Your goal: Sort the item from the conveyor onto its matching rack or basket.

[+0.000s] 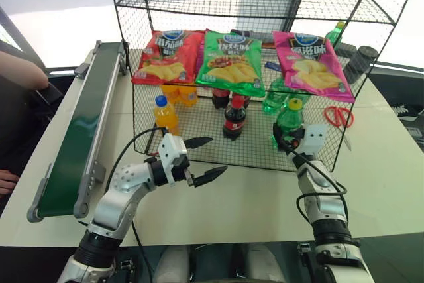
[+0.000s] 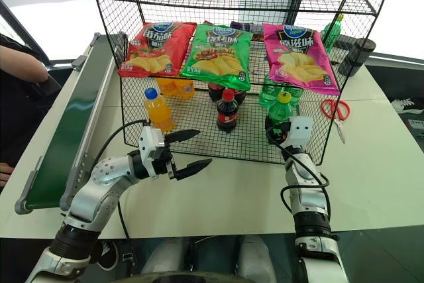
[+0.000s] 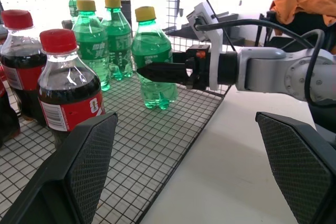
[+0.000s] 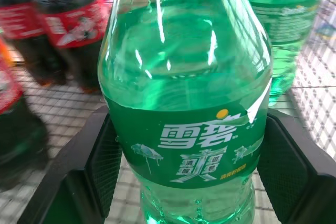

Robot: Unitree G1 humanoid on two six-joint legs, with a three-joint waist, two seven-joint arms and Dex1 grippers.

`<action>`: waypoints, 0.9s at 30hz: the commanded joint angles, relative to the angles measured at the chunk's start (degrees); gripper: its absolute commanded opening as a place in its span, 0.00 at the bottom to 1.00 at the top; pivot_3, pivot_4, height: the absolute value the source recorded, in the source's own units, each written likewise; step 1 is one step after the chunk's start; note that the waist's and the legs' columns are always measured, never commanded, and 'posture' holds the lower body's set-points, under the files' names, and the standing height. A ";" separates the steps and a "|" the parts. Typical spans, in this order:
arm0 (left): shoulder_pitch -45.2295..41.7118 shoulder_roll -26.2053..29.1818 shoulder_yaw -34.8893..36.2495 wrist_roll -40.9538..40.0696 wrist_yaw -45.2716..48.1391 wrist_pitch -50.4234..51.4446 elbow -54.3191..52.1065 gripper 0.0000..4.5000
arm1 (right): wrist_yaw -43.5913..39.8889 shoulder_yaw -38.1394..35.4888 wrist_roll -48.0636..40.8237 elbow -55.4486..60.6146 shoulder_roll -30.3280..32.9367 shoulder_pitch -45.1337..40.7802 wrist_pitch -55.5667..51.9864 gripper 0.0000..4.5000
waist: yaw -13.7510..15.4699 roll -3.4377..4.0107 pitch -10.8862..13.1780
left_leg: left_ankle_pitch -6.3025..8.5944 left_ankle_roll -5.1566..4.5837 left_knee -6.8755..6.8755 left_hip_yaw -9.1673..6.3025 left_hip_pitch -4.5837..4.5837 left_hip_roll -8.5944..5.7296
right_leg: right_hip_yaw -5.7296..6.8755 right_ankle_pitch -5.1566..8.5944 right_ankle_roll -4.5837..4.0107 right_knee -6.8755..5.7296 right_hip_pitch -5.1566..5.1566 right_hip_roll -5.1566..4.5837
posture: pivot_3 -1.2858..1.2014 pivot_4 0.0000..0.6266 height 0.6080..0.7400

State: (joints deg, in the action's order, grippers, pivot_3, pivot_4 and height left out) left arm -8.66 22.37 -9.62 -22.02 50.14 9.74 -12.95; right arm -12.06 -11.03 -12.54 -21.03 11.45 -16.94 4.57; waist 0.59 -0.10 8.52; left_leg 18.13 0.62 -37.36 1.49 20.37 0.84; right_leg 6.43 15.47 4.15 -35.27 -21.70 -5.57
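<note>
1. The black wire rack (image 1: 199, 150) stands on the table (image 1: 252, 197), with three chip bags on its middle tier: one red (image 1: 165, 54), one green (image 1: 230, 61), one pink (image 1: 310, 63).
2. On the bottom tier, the orange bottle with a blue cap (image 1: 165, 114) stands at the near left, with more orange bottles behind it whose number is hard to tell.
3. At least two cola bottles with red caps are there; the nearest (image 1: 233, 116) is in the middle.
4. Four green bottles show in the left wrist view, one of them far back.
5. The conveyor (image 1: 76, 134) runs along the left, nothing on its belt.
6. The green soda bottle (image 4: 184, 103) with a yellow cap stands upright on the bottom tier at the near right, between the right gripper (image 1: 286, 138) fingers, which are clamped on its labelled body from both sides.
7. The left gripper (image 1: 207, 159) hangs above the table just near of the rack, fingers spread wide, nothing between them.
</note>
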 commanded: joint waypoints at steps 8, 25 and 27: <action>-0.37 -0.20 0.75 -0.92 -0.27 -0.19 -2.12 1.00 | -1.18 -1.73 -1.43 0.98 -0.24 -0.80 2.60 1.00 | -0.07 0.01 -0.01 | -0.06 0.11 0.00 0.00 -0.01 0.02 | -0.01 0.00 0.00 0.00 0.01 -0.03 | 0.52 0.24 0.88; -0.15 0.81 3.15 -1.28 -2.99 3.62 -0.78 1.00 | -1.02 1.19 1.84 34.98 4.48 18.51 -12.14 1.00 | 0.08 0.11 -0.07 | 0.06 -0.11 0.00 -0.03 -0.03 0.02 | -0.03 0.00 0.00 0.01 0.02 -0.04 | 0.52 0.24 0.88; 0.03 1.78 4.03 -0.69 -3.74 4.57 -0.37 1.00 | -3.11 1.76 1.68 38.48 6.46 20.78 -12.95 1.00 | 0.12 0.12 -0.07 | 0.07 -0.11 0.01 -0.04 -0.03 0.03 | -0.03 0.00 -0.01 0.00 0.02 -0.03 | 0.52 0.24 0.88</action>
State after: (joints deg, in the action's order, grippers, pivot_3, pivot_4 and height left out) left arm -8.71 23.42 -7.40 -22.97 47.13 13.74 -13.15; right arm -13.48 -9.46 -10.91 12.44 16.54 2.89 -8.03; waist 0.71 0.02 8.45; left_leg 18.20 0.51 -37.34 1.45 20.35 0.86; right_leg 6.40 15.47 4.14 -35.27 -21.69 -5.60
